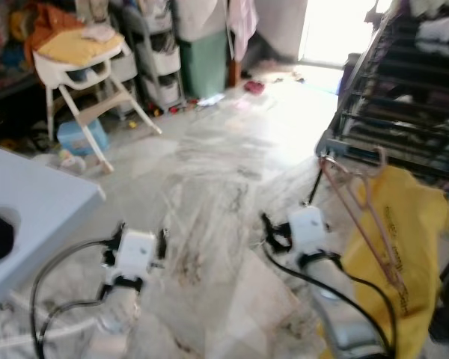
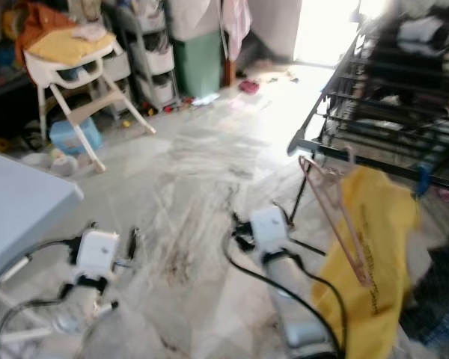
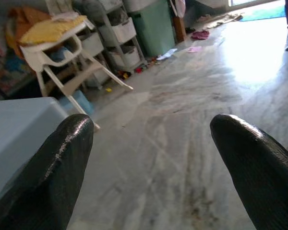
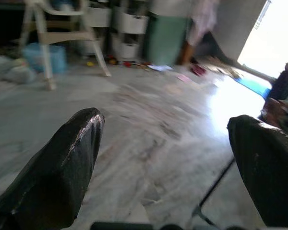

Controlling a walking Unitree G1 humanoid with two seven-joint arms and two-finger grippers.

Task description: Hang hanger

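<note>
Open marble floor (image 1: 209,172) ahead; drying rack (image 1: 404,112) blocks the right.

- The right claw (image 4: 165,167) has two black fingers (image 4: 62,167) set wide apart, with nothing between them.
- Past the fingers is a grey marble floor (image 4: 149,120).
- A white high chair (image 4: 57,33) stands far back.
- White drawers (image 4: 117,28) stand near it, beside a green bin (image 4: 165,38).
- Bright light falls on the floor by a blue mat (image 4: 252,86).
- A thin black leg (image 4: 216,189) slants down to the floor near the fingers.
</note>
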